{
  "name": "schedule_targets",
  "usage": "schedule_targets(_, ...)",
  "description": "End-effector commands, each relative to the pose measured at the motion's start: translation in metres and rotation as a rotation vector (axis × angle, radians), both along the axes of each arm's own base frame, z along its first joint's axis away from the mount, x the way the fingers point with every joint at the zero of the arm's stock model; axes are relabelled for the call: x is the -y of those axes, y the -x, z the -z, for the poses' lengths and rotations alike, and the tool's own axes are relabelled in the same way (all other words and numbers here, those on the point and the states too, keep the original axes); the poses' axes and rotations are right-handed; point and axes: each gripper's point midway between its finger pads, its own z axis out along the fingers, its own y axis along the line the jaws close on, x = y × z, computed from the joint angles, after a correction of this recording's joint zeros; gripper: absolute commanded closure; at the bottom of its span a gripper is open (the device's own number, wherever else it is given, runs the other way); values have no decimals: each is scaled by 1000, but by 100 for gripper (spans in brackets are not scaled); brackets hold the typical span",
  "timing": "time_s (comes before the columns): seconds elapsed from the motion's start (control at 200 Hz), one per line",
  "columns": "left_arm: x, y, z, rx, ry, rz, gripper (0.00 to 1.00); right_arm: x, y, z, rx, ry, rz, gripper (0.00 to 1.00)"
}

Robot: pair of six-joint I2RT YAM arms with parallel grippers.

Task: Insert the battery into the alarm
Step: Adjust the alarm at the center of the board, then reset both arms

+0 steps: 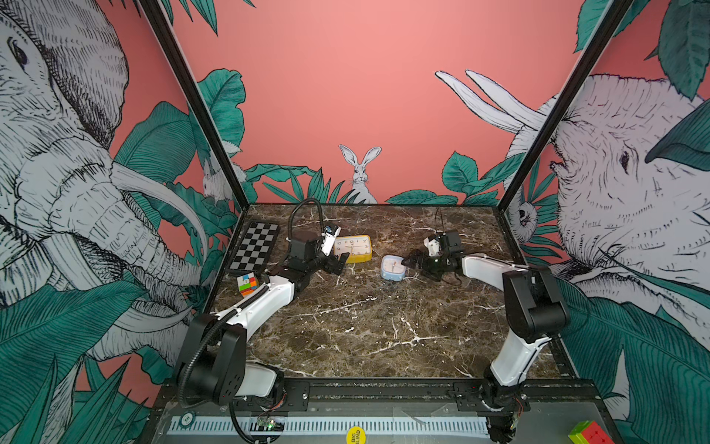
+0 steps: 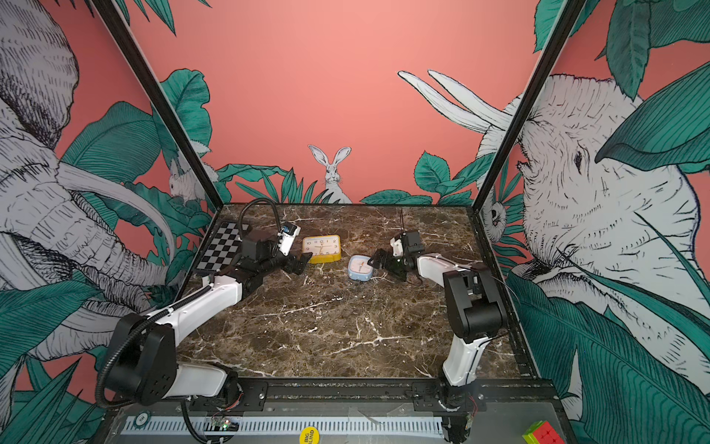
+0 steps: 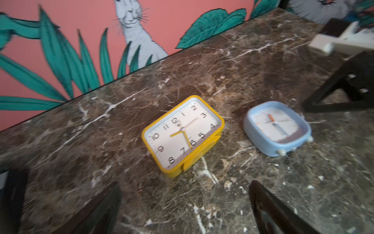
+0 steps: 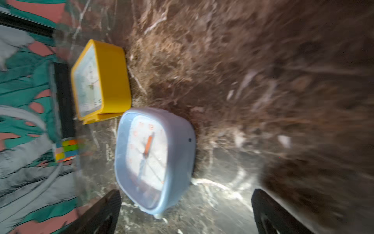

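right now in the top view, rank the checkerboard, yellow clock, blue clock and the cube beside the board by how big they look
1. checkerboard
2. yellow clock
3. blue clock
4. cube

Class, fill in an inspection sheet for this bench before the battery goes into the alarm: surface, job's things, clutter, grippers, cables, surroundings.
Surface: brown marble table, white-veined.
Job's things: yellow alarm clock and blue alarm clock lie face up, near each other but apart; battery: nothing seen.
Clutter: checkerboard and Rubik's cube at the table's left edge.
Grippers: left gripper open, empty, next to the yellow alarm clock; right gripper open, empty, close beside the blue alarm clock.
Cables: black corrugated hose arches above the left arm's wrist.
Surroundings: mural walls with elephants, leaves and a rabbit.
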Motion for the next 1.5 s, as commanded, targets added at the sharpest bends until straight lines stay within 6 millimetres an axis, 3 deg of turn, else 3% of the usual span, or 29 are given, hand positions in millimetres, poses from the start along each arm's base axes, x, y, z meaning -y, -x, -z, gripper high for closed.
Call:
schedule_targets(0.0,-77,-6,4,18,-109,-372,1,57,9,-24,99,364,-21,1)
schedule_targets(0.04,-97,-6,12,-1,-130,-436,1,76,5,-27,156,474,-3,1)
schedule_targets(0.055,-103,-6,14,-1,-129,-451,1,82,2,-40,210,505,11,1)
schedule_targets(0.15,-128,-14,21,97,-103,-509,1,123,-6,-62,366,756,77,2)
schedule_targets(0.235,-136,-26,20,206,-42,-502,0,158,-11,-66,502,937,204,2)
schedule_targets(0.3,-132,-36,15,242,-54,-466,1,169,-14,-62,611,981,268,2)
schedule_targets(0.355,-129,-41,12,319,-45,-445,1,176,-14,-52,607,1019,275,2)
schedule_targets(0.44,-129,-47,32,308,-1,-413,0,176,-14,-36,646,992,265,1)
schedule_targets(0.535,-128,-47,36,371,16,-398,0,176,-11,-30,668,971,270,1)
schedule_targets(0.625,-129,-49,33,396,18,-397,1,182,-8,-27,674,890,285,1)
schedule_targets(0.72,-116,-40,31,279,52,-330,1,190,-3,-26,694,824,317,2)
schedule_targets(0.84,-125,-31,20,250,94,-397,1,192,-2,-29,710,810,338,1)
schedule_targets(1.005,-114,-22,37,55,-28,-312,1,194,-4,-26,692,787,331,2)
schedule_targets(1.1,-128,-21,21,194,-10,-390,1,194,-4,-26,699,783,330,1)
schedule_targets(1.14,-124,-25,21,220,-45,-354,1,193,-4,-26,698,782,328,2)
schedule_targets(1.255,-117,-30,34,122,-120,-281,1,193,-4,-26,701,780,327,2)
schedule_targets(1.356,-122,-15,39,135,-90,-313,1,192,-3,-26,709,777,326,1)
schedule_targets(1.496,-120,-9,69,175,-69,-300,0,193,-3,-26,707,775,325,2)
